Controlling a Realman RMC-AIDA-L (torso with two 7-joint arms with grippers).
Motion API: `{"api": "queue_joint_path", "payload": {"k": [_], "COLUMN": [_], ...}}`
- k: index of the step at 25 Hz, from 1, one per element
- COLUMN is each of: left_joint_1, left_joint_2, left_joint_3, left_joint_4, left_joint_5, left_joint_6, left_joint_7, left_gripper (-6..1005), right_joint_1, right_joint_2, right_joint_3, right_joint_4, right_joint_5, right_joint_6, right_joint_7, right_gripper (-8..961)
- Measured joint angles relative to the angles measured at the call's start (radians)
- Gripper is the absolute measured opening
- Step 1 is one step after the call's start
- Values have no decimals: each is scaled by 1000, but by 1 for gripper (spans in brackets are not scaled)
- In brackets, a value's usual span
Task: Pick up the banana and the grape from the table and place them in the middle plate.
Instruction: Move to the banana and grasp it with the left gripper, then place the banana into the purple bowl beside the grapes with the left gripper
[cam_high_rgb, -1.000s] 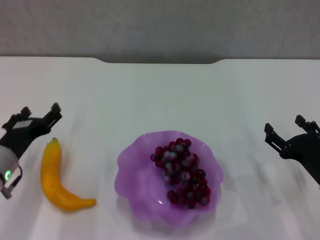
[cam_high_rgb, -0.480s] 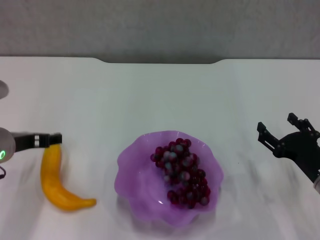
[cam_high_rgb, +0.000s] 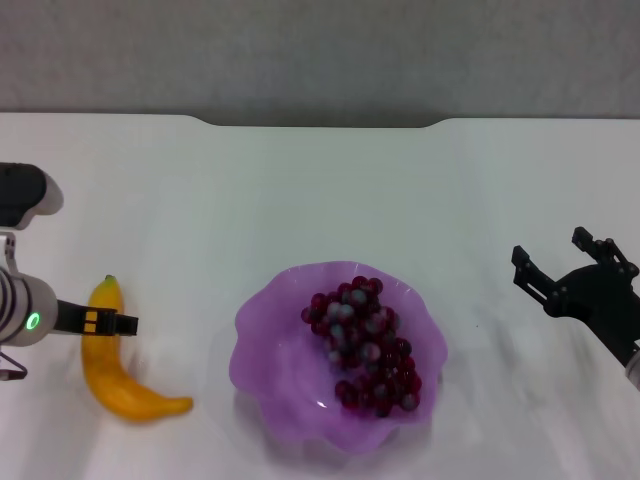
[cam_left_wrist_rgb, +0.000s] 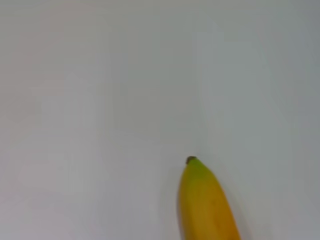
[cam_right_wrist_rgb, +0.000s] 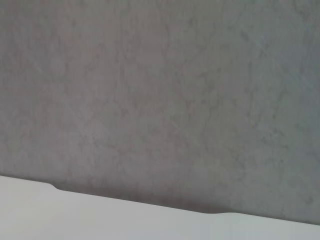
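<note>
The yellow banana (cam_high_rgb: 105, 365) lies on the white table (cam_high_rgb: 320, 190) at the left, green tip pointing away from me. My left gripper (cam_high_rgb: 100, 322) hangs over the banana's upper half, seen edge-on as a black bar across it. In the left wrist view the banana's tip (cam_left_wrist_rgb: 205, 200) shows on bare table. The dark red grape bunch (cam_high_rgb: 362, 345) rests inside the purple scalloped middle plate (cam_high_rgb: 262, 335). At the right, my right gripper (cam_high_rgb: 555, 255) hovers open and holds nothing, well clear of the plate.
A shallow notch (cam_high_rgb: 320, 122) cuts the table's far edge, with a grey wall (cam_right_wrist_rgb: 160, 90) behind it. The right wrist view shows only that wall and the table edge (cam_right_wrist_rgb: 100, 217).
My left gripper has turned and come down from beyond the banana's tip to over its upper half. The right gripper has shifted slightly left. Banana, grapes and plate have not moved.
</note>
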Motion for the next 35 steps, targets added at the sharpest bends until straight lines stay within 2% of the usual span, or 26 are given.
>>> {"api": "queue_joint_path", "payload": {"k": [5,11,26,31,35], "left_joint_1": [-15,-52,-50,-51,-42], "left_joint_2": [0,1,1,5,11], "left_joint_3": [22,16,22,17,-19], "left_joint_4": [38,143,155,144,21], "left_joint_5": [-4,-7,-7,-4,-5], "left_joint_6": [29,71,100,95,0], "left_joint_7": [-27,-32,-37,-34,24], "left_gripper": [844,812,733,536,511], "right_joint_1": [0,0,0,0,-3], "right_joint_2": [-1,-1,0,0,0], "right_joint_3": [0,0,0,0,-1], "right_joint_4": [-1,0,1,1,-3], "right_joint_5": [1,0,0,1,0], "right_joint_6": [0,0,0,-1,-1], "right_joint_7": [0,0,0,0,0], "right_gripper": [883,882,882,882,882]}}
